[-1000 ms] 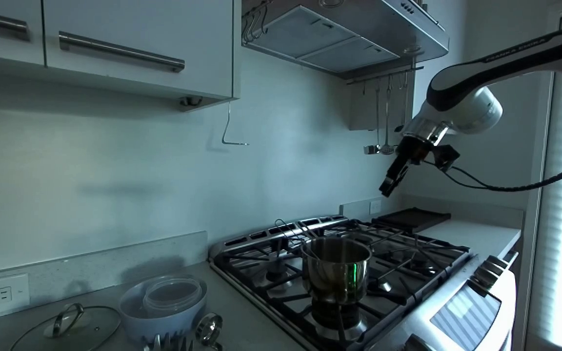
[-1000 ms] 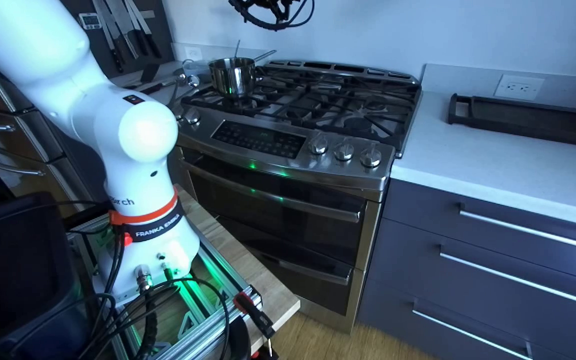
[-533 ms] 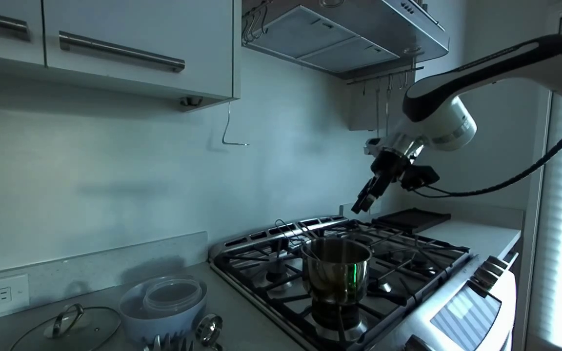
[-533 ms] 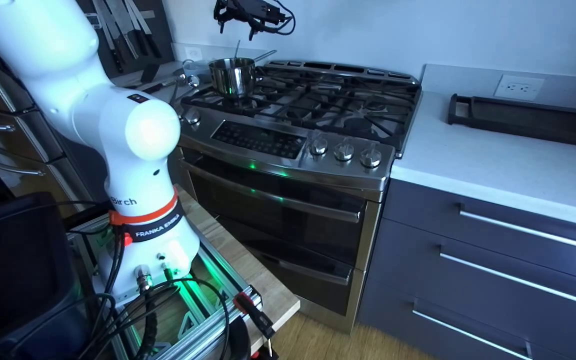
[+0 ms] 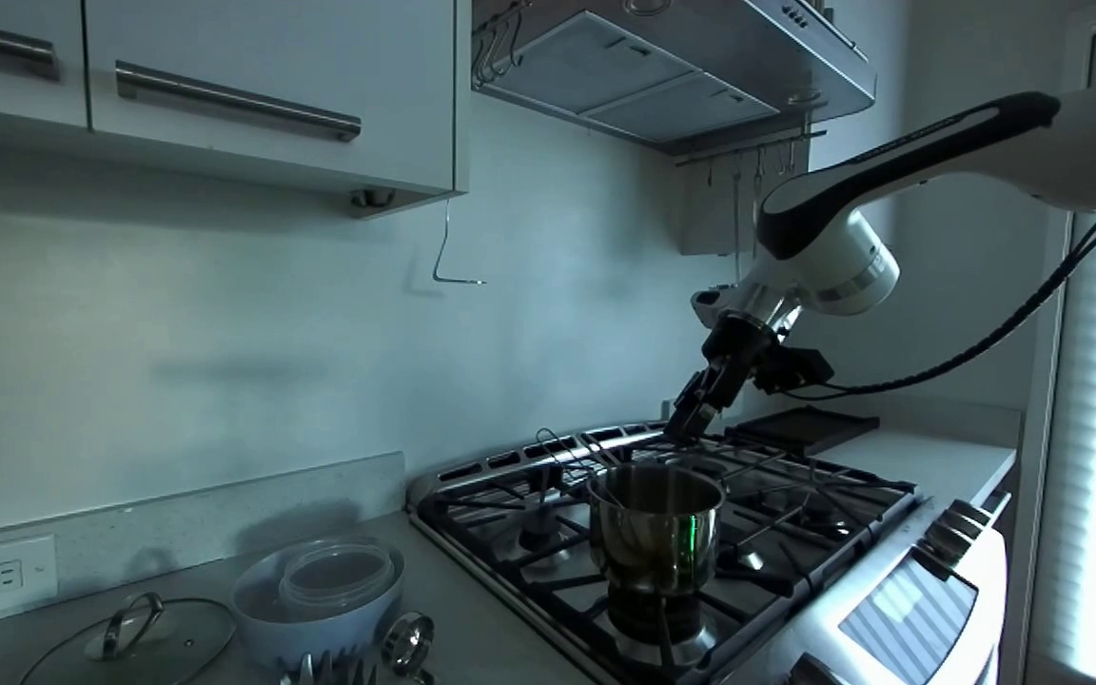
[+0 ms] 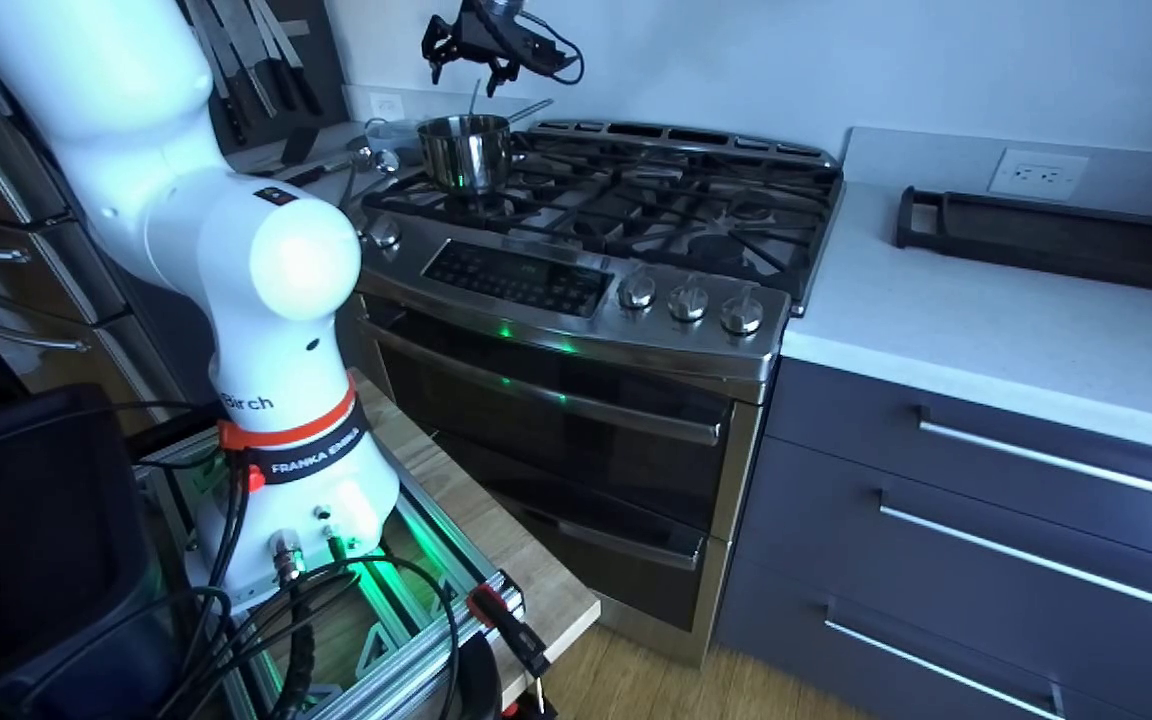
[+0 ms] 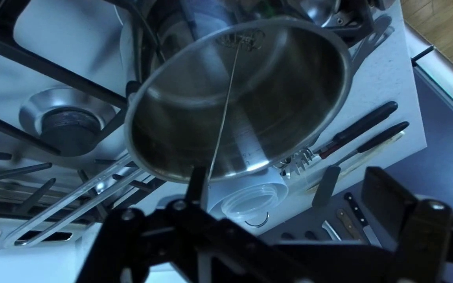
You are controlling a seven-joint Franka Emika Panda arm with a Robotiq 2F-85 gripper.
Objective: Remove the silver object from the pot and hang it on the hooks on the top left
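Observation:
The silver object is a thin wire whisk (image 7: pixel 226 104) standing tilted in the steel pot (image 7: pixel 301 78), its coiled head at the bottom and its stem over the rim. It also shows in both exterior views (image 5: pixel 559 447) (image 6: pixel 474 97). The pot is on the stove in both exterior views (image 5: pixel 657 542) (image 6: pixel 466 155). My gripper (image 7: pixel 289 177) is open and empty. In the wrist view one finger overlaps the upper stem; contact cannot be told. In both exterior views the gripper (image 5: pixel 686 423) (image 6: pixel 464 80) hovers above and behind the pot. Hooks (image 5: pixel 493 52) hang at the hood's left.
The pot's long handle (image 7: pixel 81 200) points to the wall. Iron grates (image 5: pixel 776 504) surround the pot. A plastic bowl (image 5: pixel 320 609), a glass lid (image 5: pixel 144 647) and utensils lie on the counter beside the stove. The hood (image 5: pixel 662 86) is overhead. A wire hook (image 5: pixel 443 257) hangs under the cabinet.
My gripper has come down and towards the pot, left in an exterior view, with the wrist turned so both fingers now show apart. The pot and whisk have not moved.

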